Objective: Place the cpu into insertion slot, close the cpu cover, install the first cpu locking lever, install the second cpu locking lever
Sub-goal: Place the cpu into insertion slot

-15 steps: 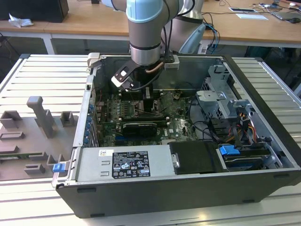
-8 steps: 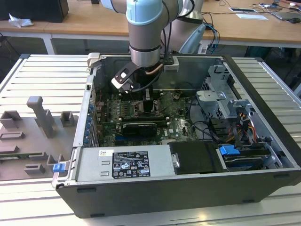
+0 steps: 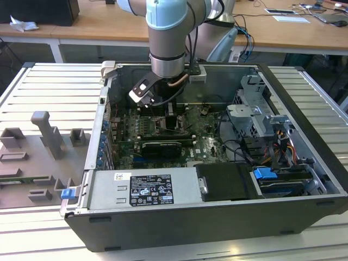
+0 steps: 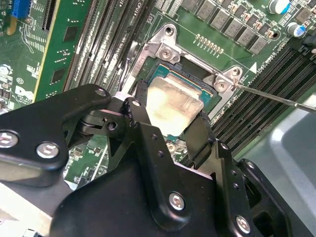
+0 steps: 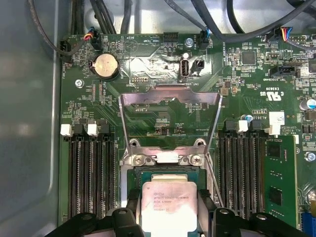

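Observation:
The cpu [image 4: 173,106], a pale silvery square chip, sits level in the insertion slot [image 4: 195,81], whose green-edged black frame shows around it. My gripper [image 4: 170,116] is shut on the cpu, one black finger [image 4: 137,106] at each of two opposite edges. In the first wrist view the cpu [image 5: 169,202] lies between the fingers [image 5: 129,210], with my gripper [image 5: 169,212] over it. The cpu cover [image 5: 169,94], a silver frame with a large window, stands swung open beyond the slot. A thin locking lever [image 4: 276,98] sticks out to one side. In the exterior view my gripper [image 3: 173,114] reaches down into the case.
Long black memory slots [image 5: 89,173] flank the socket on both sides. A green memory card [image 5: 281,177] stands nearby. The open computer case [image 3: 304,109] has drive bays and cables at the exterior view's right, and a power supply [image 3: 144,190] in front.

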{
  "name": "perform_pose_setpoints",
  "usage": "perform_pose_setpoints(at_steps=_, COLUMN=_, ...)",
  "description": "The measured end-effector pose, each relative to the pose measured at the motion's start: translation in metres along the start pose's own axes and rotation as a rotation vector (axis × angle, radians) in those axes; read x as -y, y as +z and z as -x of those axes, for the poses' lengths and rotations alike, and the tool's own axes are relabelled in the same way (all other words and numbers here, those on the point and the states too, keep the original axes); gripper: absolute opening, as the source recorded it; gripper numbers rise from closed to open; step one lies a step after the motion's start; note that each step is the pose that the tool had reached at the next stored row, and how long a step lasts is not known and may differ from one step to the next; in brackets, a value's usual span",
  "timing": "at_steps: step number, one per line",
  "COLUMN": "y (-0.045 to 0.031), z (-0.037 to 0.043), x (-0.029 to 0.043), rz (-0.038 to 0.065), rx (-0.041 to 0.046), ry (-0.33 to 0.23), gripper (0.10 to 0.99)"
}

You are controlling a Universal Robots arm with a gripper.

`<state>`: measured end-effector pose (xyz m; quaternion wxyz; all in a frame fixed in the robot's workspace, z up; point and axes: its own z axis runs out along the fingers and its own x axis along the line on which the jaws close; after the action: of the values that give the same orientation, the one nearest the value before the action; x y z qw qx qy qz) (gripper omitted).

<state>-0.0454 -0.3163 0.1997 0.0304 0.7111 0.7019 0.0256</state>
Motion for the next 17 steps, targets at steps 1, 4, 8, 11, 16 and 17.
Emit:
perform_pose_setpoints(at_steps=1, y=0.0001, z=0.0, x=0.0, rz=0.0, rx=0.0006, ry=0.0, gripper=0.541)
perform_pose_setpoints(at_steps=4, y=0.0001, z=-0.0001, x=0.0, rz=0.0, rx=0.0033, ry=0.0, gripper=0.541)
perform_pose_setpoints(at_steps=8, y=0.0001, z=-0.0001, x=0.0, rz=0.0, rx=0.0045, ry=0.0, gripper=0.616)
perform_pose_setpoints(at_steps=11, y=0.0001, z=-0.0001, x=0.0, rz=0.0, rx=0.0045, ry=0.0, gripper=0.616)
perform_pose_setpoints(at_steps=16, y=-0.0039, z=-0.0001, x=-0.0003, rz=0.0, rx=0.0041, ry=0.0, gripper=0.616)
perform_pose_setpoints(at_steps=17, y=-0.0053, z=0.0, x=-0.0004, rz=0.0, rx=0.0039, ry=0.0, gripper=0.616)
